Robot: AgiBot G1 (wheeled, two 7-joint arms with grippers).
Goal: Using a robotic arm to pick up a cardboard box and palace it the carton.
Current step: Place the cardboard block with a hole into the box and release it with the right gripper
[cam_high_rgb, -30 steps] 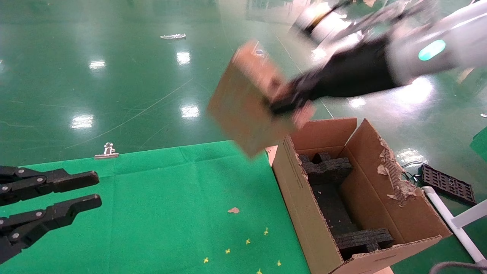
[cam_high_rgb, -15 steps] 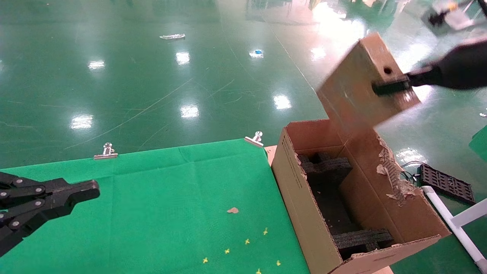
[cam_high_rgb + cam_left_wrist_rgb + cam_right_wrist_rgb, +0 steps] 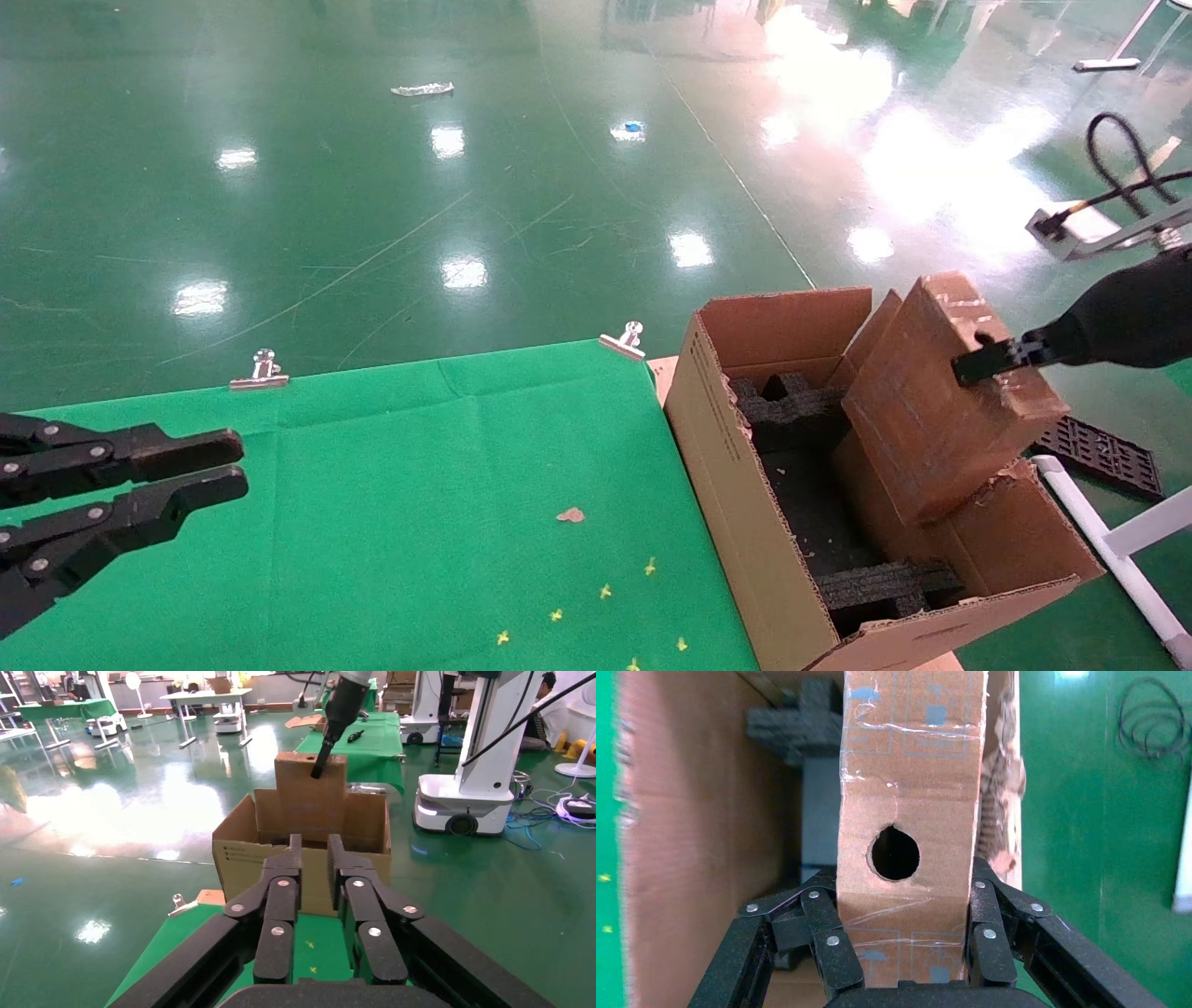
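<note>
Head view: one cardboard box (image 3: 941,410), one carton (image 3: 745,485), seemingly two foam blocks (image 3: 801,405).

Both grippers, the left gripper (image 3: 223,466) and right gripper (image 3: 905,952), are matte black multi-link fingers joined by silver screws; a black cable (image 3: 1122,163) loops above the right wrist

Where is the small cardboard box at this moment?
In the head view the cardboard box is on the right, gripped by the right gripper, tilted over the carton.
</note>
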